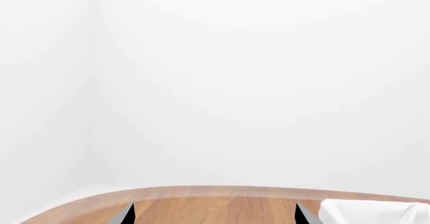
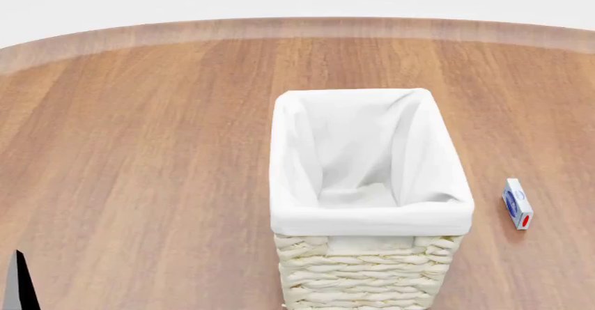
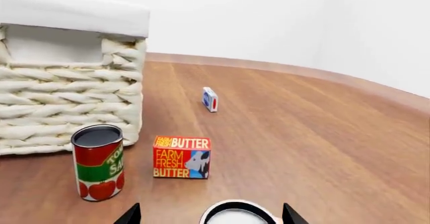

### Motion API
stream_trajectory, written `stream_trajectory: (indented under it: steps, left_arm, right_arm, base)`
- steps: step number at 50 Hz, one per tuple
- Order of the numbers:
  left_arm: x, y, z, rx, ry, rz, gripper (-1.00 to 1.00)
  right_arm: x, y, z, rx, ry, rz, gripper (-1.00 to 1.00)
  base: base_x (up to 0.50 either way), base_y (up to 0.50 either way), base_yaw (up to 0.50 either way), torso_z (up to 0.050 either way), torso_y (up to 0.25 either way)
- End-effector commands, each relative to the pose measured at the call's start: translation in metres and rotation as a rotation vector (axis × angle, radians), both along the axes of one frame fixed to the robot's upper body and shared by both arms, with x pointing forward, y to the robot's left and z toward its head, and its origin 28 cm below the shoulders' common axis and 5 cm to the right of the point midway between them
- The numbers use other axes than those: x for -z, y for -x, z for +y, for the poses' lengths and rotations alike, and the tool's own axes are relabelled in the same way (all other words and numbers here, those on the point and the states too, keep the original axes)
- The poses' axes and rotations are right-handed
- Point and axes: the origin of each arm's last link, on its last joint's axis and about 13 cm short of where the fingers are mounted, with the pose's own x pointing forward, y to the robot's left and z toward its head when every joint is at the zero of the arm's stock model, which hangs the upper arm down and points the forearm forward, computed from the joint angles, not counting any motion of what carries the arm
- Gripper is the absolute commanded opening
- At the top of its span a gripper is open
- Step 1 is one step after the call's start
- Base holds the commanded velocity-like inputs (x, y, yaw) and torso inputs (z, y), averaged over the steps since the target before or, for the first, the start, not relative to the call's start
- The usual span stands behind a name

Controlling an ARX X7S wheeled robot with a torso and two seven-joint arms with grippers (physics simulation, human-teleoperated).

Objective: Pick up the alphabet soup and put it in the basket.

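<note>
In the right wrist view, a can's white top with a dark rim, the alphabet soup (image 3: pixel 235 216), sits between the two dark fingertips of my right gripper (image 3: pixel 211 217). The gripper is open and its tips stand clear of the can; the label is out of frame. The cream wicker basket (image 3: pixel 67 93) with white cloth over its rim (image 2: pixel 372 219) stands beyond the can, upright. My left gripper (image 1: pixel 215 215) is open over bare wood with nothing between its fingers, a corner of the basket's cloth (image 1: pixel 369 211) beside it. In the head view only a dark left fingertip (image 2: pixel 19 285) shows.
A red-and-green tomato can (image 3: pixel 98 161) with a dark top stands close to the basket wall. An orange butter box (image 3: pixel 181 157) sits beside it. A small blue-and-white box (image 3: pixel 210 99) (image 2: pixel 517 203) lies farther out. The round wooden table's edge (image 2: pixel 279 28) curves behind.
</note>
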Motion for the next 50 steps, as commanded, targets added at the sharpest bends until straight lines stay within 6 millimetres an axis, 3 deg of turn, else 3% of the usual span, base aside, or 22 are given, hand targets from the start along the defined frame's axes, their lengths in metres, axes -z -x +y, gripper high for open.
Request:
stream_trajectory:
  steps: [1, 6, 50]
  left_arm:
    - [0.000, 0.000, 0.000, -0.001, -0.001, 0.001, 1.00]
    - [0.000, 0.000, 0.000, 0.000, 0.000, 0.001, 1.00]
    - [0.001, -0.001, 0.000, 0.002, -0.004, 0.009, 1.00]
  right_arm:
    - [-0.004, -0.001, -0.001, 0.006, 0.000, -0.012, 1.00]
    - [-0.016, -0.004, -0.004, 0.017, 0.015, -0.043, 1.00]
    - [0.015, -0.009, -0.008, 0.079, -0.010, 0.013, 1.00]
  base:
    - [0.00, 0.00, 0.00, 0.000, 0.000]
    - [0.00, 0.00, 0.00, 0.000, 0.000]
    - [0.00, 0.00, 0.00, 0.000, 0.000]
